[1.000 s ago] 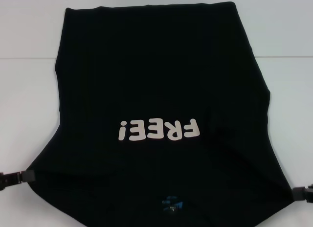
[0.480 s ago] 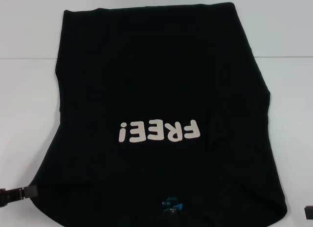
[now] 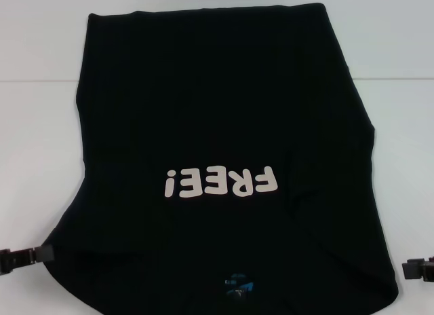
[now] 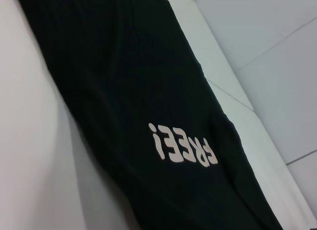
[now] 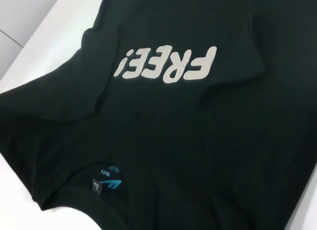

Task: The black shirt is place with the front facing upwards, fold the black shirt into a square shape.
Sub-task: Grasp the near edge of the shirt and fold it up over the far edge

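The black shirt [image 3: 217,111] lies flat on the white table, front up, its collar toward me and its hem at the far side. Cream "FREE!" lettering [image 3: 220,182] reads upside down, and the small blue neck label [image 3: 239,282] sits at the near edge. My left gripper [image 3: 27,256] is low at the shirt's near left corner, its tip touching the cloth edge. The right gripper [image 3: 417,269] is just off the near right corner, apart from the cloth. In the right wrist view the shirt [image 5: 198,141] shows soft creases around the label [image 5: 106,183]. The left wrist view shows the shirt [image 4: 129,81] lengthwise.
The white table [image 3: 41,138] has bare strips to the left and right of the shirt. Its far edge runs behind the shirt's upper part, with a pale surface beyond. Nothing else lies on it.
Both grippers dropped toward the near edge half a second ago and have come back up to about where they were. The shirt's near left corner has shifted slightly.
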`<action>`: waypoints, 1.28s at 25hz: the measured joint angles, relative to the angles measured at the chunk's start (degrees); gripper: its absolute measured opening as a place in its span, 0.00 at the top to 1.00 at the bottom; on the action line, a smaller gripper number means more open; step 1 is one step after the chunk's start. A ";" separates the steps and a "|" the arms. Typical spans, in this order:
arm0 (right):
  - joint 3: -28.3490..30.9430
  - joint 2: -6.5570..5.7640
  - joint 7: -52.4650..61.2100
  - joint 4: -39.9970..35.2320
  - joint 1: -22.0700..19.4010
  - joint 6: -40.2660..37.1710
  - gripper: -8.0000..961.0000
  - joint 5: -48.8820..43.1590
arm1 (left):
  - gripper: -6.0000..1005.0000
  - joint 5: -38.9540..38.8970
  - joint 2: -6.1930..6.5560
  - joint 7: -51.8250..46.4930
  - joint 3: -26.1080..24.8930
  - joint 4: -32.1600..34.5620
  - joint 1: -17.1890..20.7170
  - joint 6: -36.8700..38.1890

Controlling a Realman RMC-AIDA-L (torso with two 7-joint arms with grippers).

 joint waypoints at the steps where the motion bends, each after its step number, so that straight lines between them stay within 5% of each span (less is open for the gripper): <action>1: -0.03 -0.11 0.25 0.20 0.27 -0.01 0.90 -0.19 | 0.99 -0.04 0.05 0.00 -0.05 0.01 -0.12 -0.12; 7: -0.32 -0.20 1.97 0.20 2.85 0.15 0.83 -3.87 | 0.99 -0.05 0.14 -0.28 -0.09 0.04 -1.19 -0.97; 9: 0.00 -0.24 1.91 0.13 3.33 0.20 0.60 -4.17 | 0.99 -0.04 0.14 -0.36 -0.09 0.04 -1.46 -1.45; 21: 9.55 -4.66 -13.07 7.89 3.51 0.50 0.50 11.75 | 0.99 -1.16 -0.22 -0.89 -0.18 -1.62 -3.46 -3.93; 32: 17.60 -4.81 -25.09 15.41 3.34 -1.81 0.21 23.42 | 0.99 -1.26 -0.15 -1.48 -0.72 -1.79 -3.71 -4.25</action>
